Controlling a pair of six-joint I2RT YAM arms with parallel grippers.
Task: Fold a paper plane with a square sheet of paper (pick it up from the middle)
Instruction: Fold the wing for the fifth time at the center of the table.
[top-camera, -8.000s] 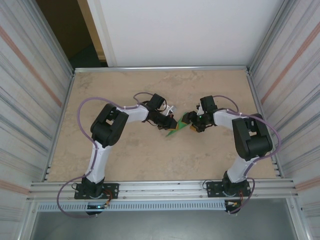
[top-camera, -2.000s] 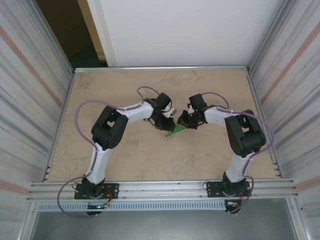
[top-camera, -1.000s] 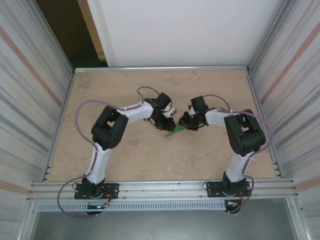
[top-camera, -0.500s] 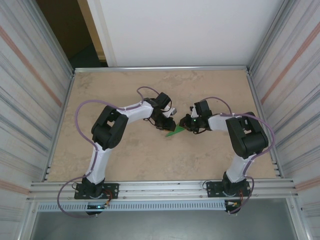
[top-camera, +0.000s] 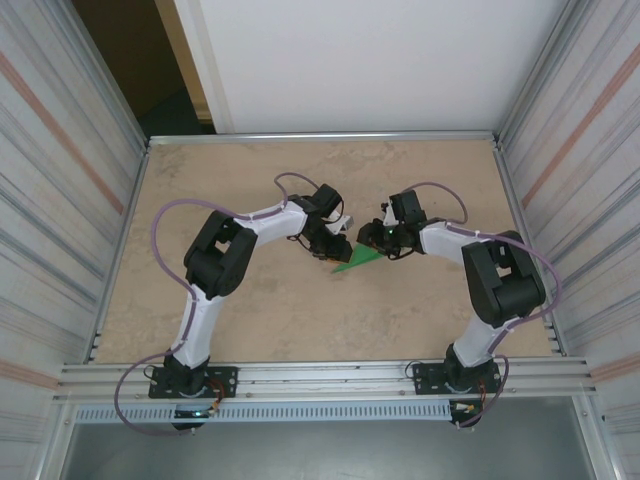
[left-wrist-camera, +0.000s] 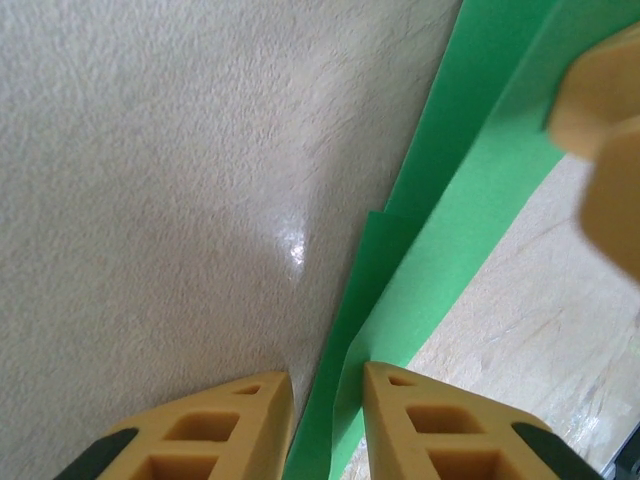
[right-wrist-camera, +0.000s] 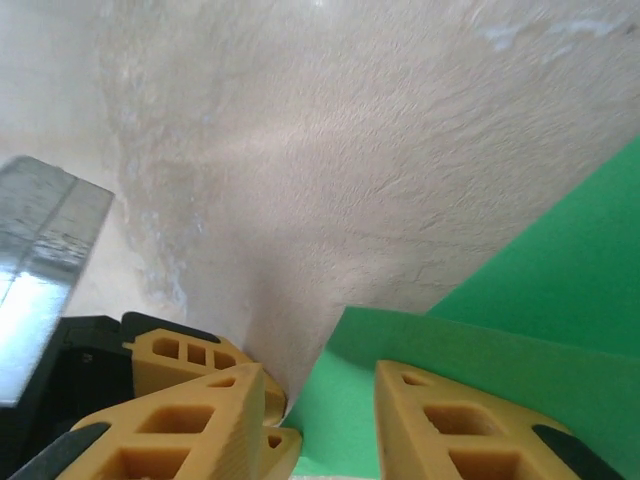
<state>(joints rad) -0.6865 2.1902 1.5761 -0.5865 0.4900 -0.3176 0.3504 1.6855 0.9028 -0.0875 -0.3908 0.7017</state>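
Straddling green paper (left-wrist-camera: 470, 200), left hand (left-wrist-camera: 327, 381).

My left gripper (left-wrist-camera: 327, 385) straddles the folded green paper (top-camera: 352, 260) at its left side. My right gripper (right-wrist-camera: 320, 385) sits over its right side, jaws parted, both elbows bent outward.

- We've got the paper (left-wrist-camera: 450, 230): matt, smooth, bright green.
- We see the table (left-wrist-camera: 150, 200): fine-grained, stone-look, with a faint sheen.
- The left gripper's fingers (left-wrist-camera: 225, 430): matt yellowish plastic.
- At six o'clock, the rail (top-camera: 320, 378): ribbed bare metal.
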